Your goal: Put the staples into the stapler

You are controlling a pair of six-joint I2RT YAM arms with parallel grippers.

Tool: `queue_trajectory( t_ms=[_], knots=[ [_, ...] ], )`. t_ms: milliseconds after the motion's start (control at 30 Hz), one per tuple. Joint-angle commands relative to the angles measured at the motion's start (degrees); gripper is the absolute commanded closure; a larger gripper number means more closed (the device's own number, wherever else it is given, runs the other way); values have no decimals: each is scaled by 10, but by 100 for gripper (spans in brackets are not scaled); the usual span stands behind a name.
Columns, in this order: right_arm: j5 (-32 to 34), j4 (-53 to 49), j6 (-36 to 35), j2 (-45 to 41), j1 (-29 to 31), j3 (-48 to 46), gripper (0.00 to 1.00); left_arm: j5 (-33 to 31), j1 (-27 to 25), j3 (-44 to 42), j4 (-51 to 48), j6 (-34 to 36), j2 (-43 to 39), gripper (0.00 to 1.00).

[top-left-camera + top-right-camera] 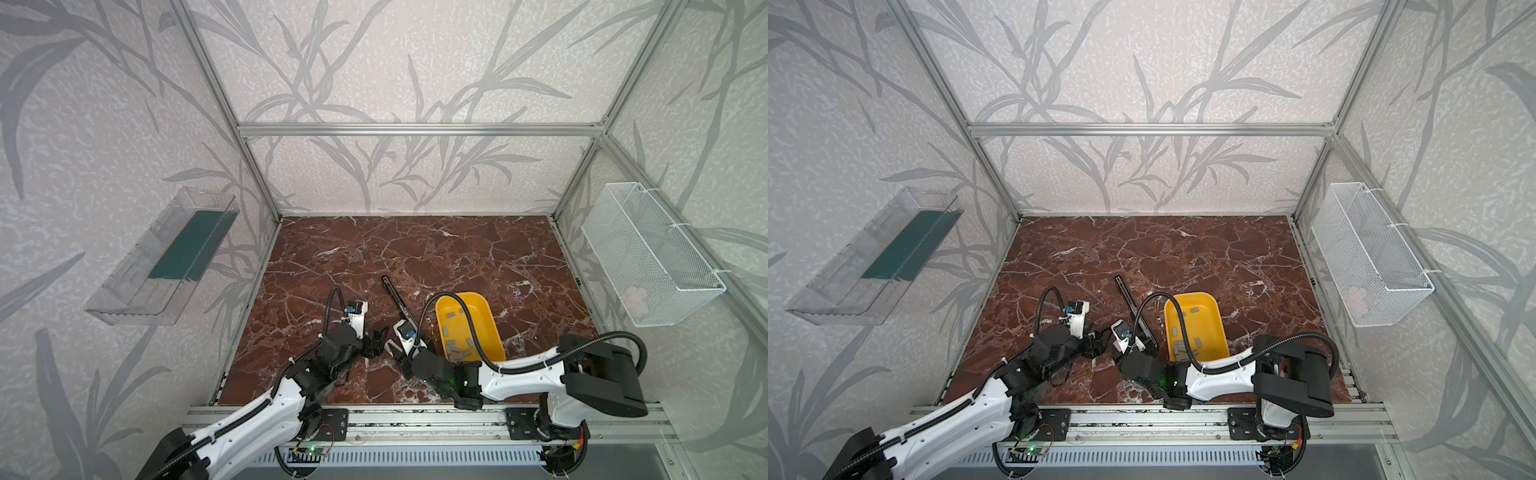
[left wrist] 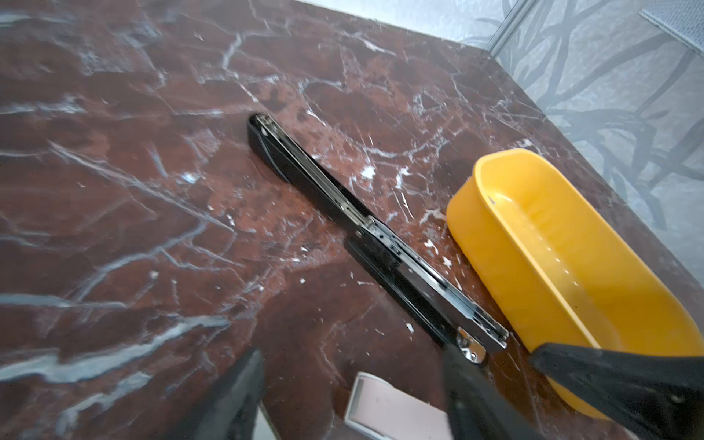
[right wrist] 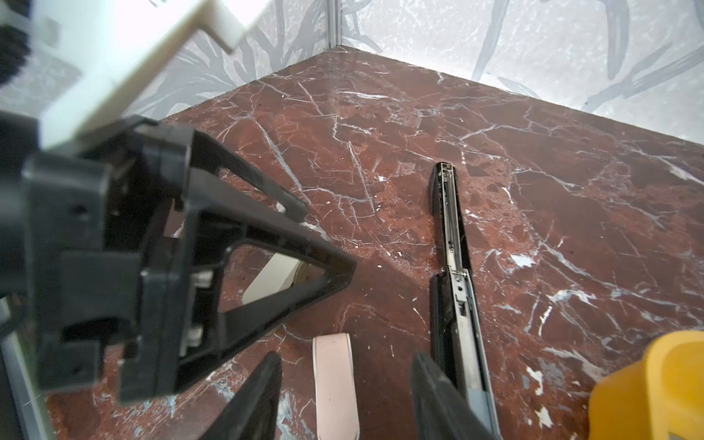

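**Bench** (image 1: 415, 249): red-brown marbled slab, walled on the left, far and right sides, with a metal rail along the near edge. The far half is bare and unobstructed. The left strip, from the far wall down to the left arm, is bare too.

**Stapler** (image 1: 395, 297): black, hinged out flat with its metal channel facing up. It lies on the bench slightly near of centre, on a diagonal from far-left to near-right. Open bench lies to its left and beyond its far tip. On its right only a narrow gap separates it from the tray.

**Yellow tray** (image 1: 485, 316): oblong, right of the stapler and well clear of the right wall. The right arm and its cable cross above its near end.

**Staples** (image 1: 457, 354): small grey strips scattered inside the tray, most of them gathered at its near end. None is in the stapler channel.

**Left claw** (image 2: 354, 358): low over the bench at the stapler's near end, its fingers wide apart and gripping nothing.

**Right claw** (image 3: 344, 360): close beside the left claw, fingers apart, with clear gaps either side of the pale pink flat piece (image 3: 335, 381) lying between them. One finger overlaps the stapler's near end, but is above it, not touching.
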Motion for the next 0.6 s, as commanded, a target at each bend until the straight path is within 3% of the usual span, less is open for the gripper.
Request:
queue_trajectory(
  t_ms=[0, 133, 267, 433, 567],
  knots=[
    [21, -62, 18, -33, -14, -23, 43, -94, 1, 32, -48, -13, -31, 8],
    [5, -83, 39, -49, -37, -46, 42, -122, 8, 96, -40, 16, -17, 0],
    [-16, -111, 49, -51, -58, -48, 41, -137, 27, 168, -32, 14, 51, 1],
    [-7, -187, 85, -50, -72, -39, 39, -98, 37, 101, 79, -18, 120, 2],
    [-15, -167, 98, -58, -91, -74, 31, -89, 42, 106, 74, -5, 156, 3]
  ],
)
